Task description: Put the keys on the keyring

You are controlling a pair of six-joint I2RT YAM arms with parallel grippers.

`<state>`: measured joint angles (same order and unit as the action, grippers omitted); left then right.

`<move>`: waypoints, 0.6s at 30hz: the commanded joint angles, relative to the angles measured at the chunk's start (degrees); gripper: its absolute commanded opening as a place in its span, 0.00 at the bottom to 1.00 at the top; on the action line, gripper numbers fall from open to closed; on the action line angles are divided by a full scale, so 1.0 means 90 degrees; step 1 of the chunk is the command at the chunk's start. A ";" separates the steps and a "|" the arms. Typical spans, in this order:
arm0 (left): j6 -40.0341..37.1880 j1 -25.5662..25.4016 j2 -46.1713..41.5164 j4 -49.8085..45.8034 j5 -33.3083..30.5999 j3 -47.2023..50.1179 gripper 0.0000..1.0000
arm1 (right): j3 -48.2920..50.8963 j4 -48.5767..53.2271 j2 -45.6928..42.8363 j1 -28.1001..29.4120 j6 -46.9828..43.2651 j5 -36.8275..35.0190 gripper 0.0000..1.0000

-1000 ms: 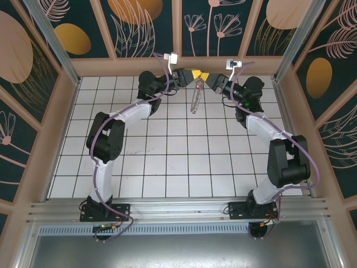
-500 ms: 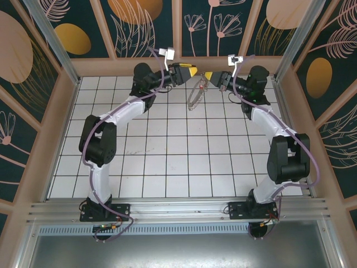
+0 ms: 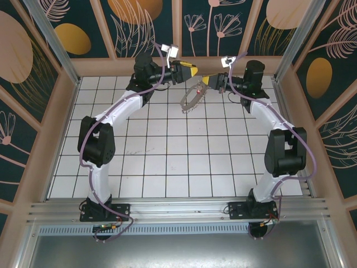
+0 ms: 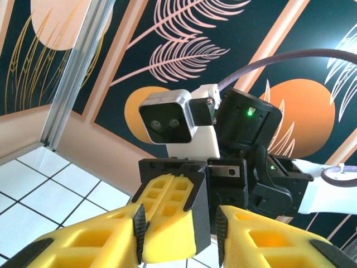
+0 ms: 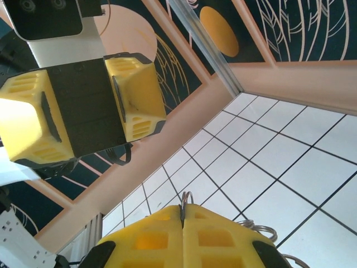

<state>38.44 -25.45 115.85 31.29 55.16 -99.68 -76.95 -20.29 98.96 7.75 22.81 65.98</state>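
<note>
From above, the floor is white square tiles with dark seams. A tan wooden frame boxes it in. Behind the frame, the wall panels are dark teal, painted with pale leaves and orange discs. A metal rail runs along the near edge, with both arm bases bolted to it.

Both arms reach to the far wall. The right gripper is pressed together on the upper end of the keyring. The keyring hangs slanting from it over the far tiles; whether its lower end touches the floor cannot be told. The red key shows near the top of the hoop, close to the right gripper. It is too small to tell whether it is threaded on. The left gripper is just beside the hoop's top, apart from it.

From the left wrist, the left gripper's yellow fingers stand spread with nothing between them. Beyond the gap is the right gripper's tip, below its white camera box. Behind are painted panels, a metal post and a corner of tiles.

From the right wrist, its own fingers meet flat, pinching a thin metal loop of the keyring. More loops peek out to the right. Tiles run to the wooden skirting.
</note>
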 commanded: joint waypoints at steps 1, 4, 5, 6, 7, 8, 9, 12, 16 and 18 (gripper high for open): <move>-0.0189 -0.0008 0.0213 -0.0200 0.0209 -0.0181 0.39 | -0.0211 -0.0298 -0.0007 0.0004 -0.0067 0.0308 0.00; -0.0085 -0.0013 0.0298 -0.0135 0.0210 -0.0146 0.39 | -0.0142 -0.0467 -0.0021 -0.0001 0.0058 0.0319 0.00; -0.0034 -0.0014 0.0312 -0.0073 0.0214 -0.0126 0.39 | -0.0118 -0.0532 -0.0019 -0.0001 0.0100 0.0325 0.00; 0.0017 -0.0009 0.0336 0.0000 0.0219 -0.0084 0.39 | -0.0105 -0.0582 -0.0021 0.0002 0.0127 0.0328 0.00; 0.0085 -0.0010 0.0349 0.0085 0.0241 -0.0050 0.40 | -0.0093 -0.0619 -0.0025 0.0002 0.0158 0.0324 0.00; 0.0158 -0.0014 0.0360 0.0181 0.0253 -0.0010 0.39 | -0.0083 -0.0648 -0.0029 0.0001 0.0182 0.0335 0.00; 0.0243 -0.0021 0.0362 0.0295 0.0267 0.0040 0.40 | -0.0084 -0.0683 -0.0029 -0.0001 0.0208 0.0344 0.00; 0.0444 -0.0033 0.0402 0.0549 0.0316 0.0130 0.39 | -0.0064 -0.0796 -0.0041 0.0003 0.0292 0.0351 0.00; 0.0570 -0.0077 0.0464 0.0715 0.0393 0.0152 0.39 | -0.0065 -0.0879 -0.0045 0.0013 0.0356 0.0331 0.00; 0.0619 -0.0097 0.0479 0.0787 0.0415 0.0156 0.39 | -0.0065 -0.0896 -0.0038 0.0013 0.0366 0.0324 0.00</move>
<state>42.33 -25.76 119.00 34.22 57.06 -98.63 -76.95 -24.23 98.98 7.75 25.47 67.40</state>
